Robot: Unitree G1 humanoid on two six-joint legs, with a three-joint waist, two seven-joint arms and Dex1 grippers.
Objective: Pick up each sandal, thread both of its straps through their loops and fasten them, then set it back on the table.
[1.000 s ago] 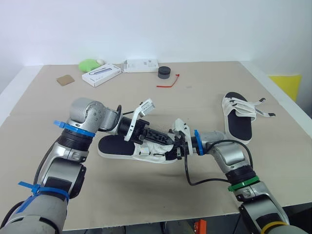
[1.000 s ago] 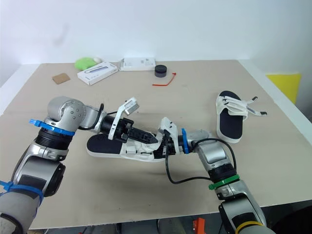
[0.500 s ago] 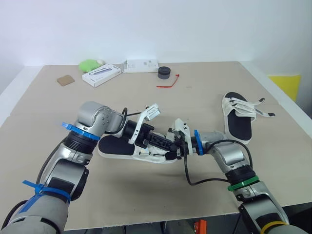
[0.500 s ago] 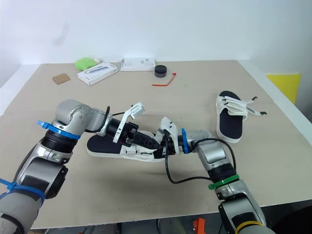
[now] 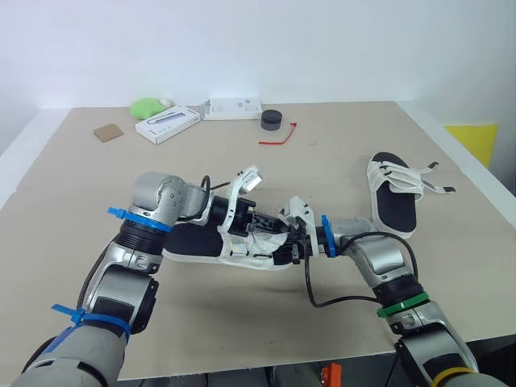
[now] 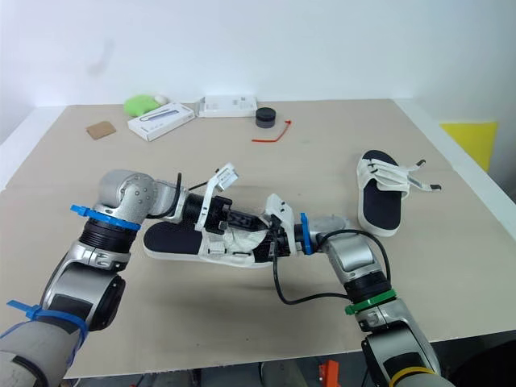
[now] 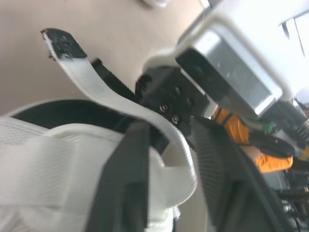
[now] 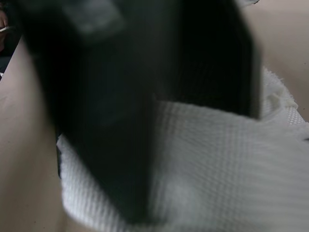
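Table (image 5: 339,153) first: matte beige board, with the near sandal (image 5: 193,242) lying flat at its middle, black footbed and white woven uppers. You look to be mid-threading on it. The second sandal (image 5: 395,197) sits to the right, straps loose. Your left gripper (image 5: 266,226) is closing, the ribbed white strap (image 7: 111,99) looping between its fingers. Your right gripper (image 5: 297,240) is against the uppers; I cannot tell its grip. Next, pinch that strap and steer its stiff black tip (image 7: 60,44) through the loop.
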